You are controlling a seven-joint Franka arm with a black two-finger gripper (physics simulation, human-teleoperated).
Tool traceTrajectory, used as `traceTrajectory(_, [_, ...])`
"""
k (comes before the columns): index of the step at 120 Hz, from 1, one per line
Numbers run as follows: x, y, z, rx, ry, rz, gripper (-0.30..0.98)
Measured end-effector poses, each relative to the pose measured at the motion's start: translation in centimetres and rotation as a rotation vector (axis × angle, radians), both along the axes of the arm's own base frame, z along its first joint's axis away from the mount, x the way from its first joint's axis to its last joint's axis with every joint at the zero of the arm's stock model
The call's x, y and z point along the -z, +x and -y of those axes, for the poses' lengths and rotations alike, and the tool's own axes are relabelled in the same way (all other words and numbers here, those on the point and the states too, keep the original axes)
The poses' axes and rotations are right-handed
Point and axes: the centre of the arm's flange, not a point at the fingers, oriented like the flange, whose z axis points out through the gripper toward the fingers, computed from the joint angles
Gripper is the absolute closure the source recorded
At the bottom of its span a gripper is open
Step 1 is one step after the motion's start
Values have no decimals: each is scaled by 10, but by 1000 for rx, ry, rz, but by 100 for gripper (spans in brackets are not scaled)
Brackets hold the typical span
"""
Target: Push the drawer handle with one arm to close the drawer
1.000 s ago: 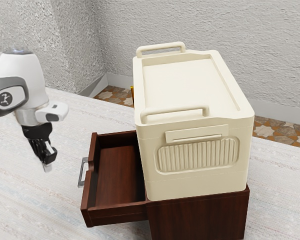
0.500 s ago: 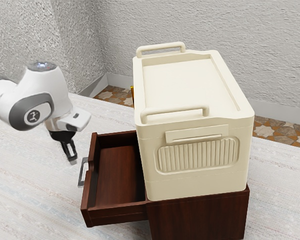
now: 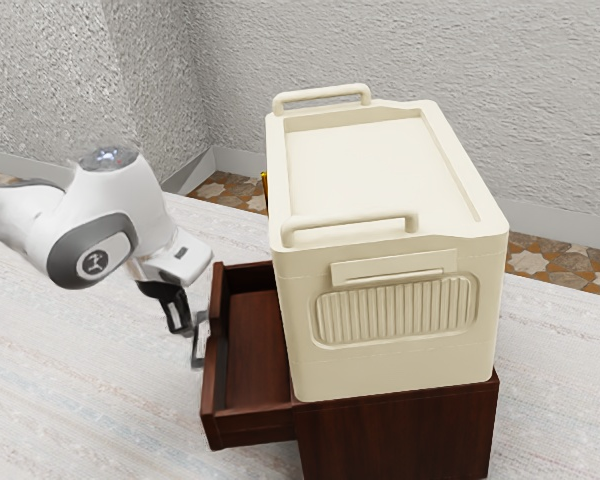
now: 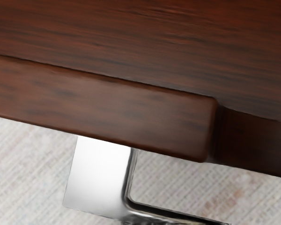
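My gripper (image 3: 184, 322) points down at the handle (image 3: 198, 348), on the outer side of the drawer (image 3: 258, 350), its lower end right by the metal. How its fingers stand cannot be made out. The dark reddish-brown drawer stands partly pulled out of the cabinet (image 3: 400, 430), its inside visible from above. In the wrist view the top edge of the drawer front (image 4: 103, 110) runs slantwise, with the shiny handle (image 4: 96, 176) close beside it. Whether my gripper touches the handle is unclear.
A large cream storage box (image 3: 380, 180) with two raised handles rests on top of the cabinet. The pale, textured table surface (image 3: 90, 400) spreads around the drawer. Rough grey walls stand behind.
My arm has come down and across toward the exterior view's right, up to the handle. Over the last half second the drawer has slid partway in toward the cabinet.
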Motion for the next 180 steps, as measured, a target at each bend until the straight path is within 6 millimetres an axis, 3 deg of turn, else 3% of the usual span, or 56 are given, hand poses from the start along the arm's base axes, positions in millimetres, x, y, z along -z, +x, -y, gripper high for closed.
traceTrajectory(70, [12,46,80,164,-19,148,79])
traceTrajectory(84, [14,55,79,232,-6,204,79])
traceTrajectory(100, [11,50,82,217,-29,216,78])
traceTrajectory(130, [-16,29,72,184,-57,173,79])
traceTrajectory(147, [-32,35,39,106,-52,135,79])
traceTrajectory(172, [-106,74,10,7,-30,130,79])
traceTrajectory(180, [-147,85,-3,-35,-26,150,79])
